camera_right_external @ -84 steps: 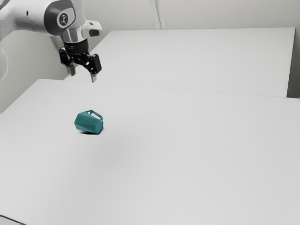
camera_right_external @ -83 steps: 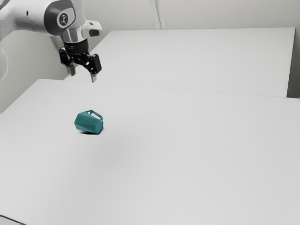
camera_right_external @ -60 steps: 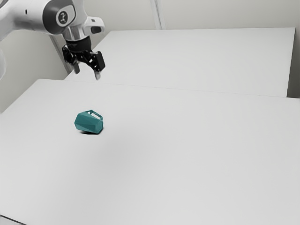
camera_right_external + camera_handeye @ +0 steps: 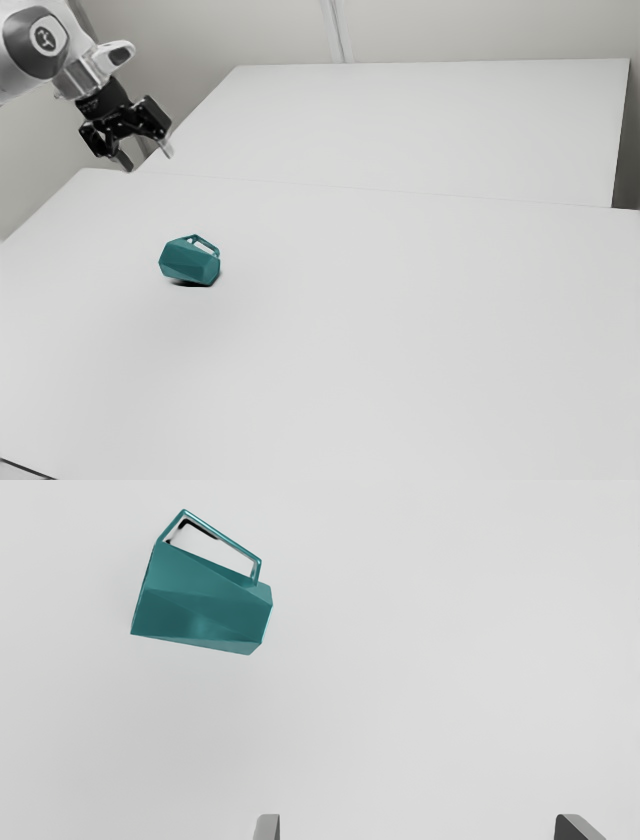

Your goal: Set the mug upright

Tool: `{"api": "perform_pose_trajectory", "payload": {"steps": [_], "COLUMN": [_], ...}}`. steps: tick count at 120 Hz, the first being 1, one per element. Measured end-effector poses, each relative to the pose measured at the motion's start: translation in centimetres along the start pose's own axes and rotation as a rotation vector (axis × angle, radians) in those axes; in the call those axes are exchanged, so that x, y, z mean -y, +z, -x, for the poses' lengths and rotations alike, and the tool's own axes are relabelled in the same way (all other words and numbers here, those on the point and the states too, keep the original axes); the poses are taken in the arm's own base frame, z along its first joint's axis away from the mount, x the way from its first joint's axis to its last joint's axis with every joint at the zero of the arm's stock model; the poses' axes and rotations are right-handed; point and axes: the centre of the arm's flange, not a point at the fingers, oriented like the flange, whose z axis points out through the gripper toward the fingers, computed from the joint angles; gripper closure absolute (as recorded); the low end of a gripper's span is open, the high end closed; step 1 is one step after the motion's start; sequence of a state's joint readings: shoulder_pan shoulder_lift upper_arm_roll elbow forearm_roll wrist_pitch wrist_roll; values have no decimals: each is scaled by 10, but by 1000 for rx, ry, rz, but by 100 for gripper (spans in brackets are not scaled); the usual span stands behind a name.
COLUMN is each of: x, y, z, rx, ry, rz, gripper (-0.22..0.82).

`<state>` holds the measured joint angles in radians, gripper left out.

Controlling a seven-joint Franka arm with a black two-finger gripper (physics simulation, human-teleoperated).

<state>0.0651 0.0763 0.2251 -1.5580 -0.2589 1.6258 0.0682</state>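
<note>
Teal faceted mug [image 4: 189,263] lying on its side on smooth white table [image 4: 400,320]. Black two-finger gripper [image 4: 147,159] raised, toward exterior view's left of mug, well apart from it, fingers [image 4: 267,828] spread wide.

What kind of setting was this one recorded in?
Probably a simulated, nearly bare test room: a plain white tabletop with a teal mug lying on its side, a second pale flat surface behind it, and blank pale walls.
</note>
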Motion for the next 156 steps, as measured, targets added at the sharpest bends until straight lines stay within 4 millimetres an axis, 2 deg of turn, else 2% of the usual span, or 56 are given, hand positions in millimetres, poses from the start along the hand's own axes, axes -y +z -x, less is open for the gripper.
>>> {"api": "perform_pose_trajectory", "payload": {"steps": [18,30,57,73,88,99,130,156], "x": [54,93,162,195,215,229,260,268], "y": [31,44,98,119,126,143,198,207], "z": [-1,-4,-21,-29,-48,-59,-58,-60], "rx": [19,6,1,-16,-34,-28,8,11], "ry": [-94,-143,-184,-168,-116,-87,-70,-45], "rz": [109,161,269,323,345,384,580,677], "gripper": [1,0,1,1,1,1,1,1]}}
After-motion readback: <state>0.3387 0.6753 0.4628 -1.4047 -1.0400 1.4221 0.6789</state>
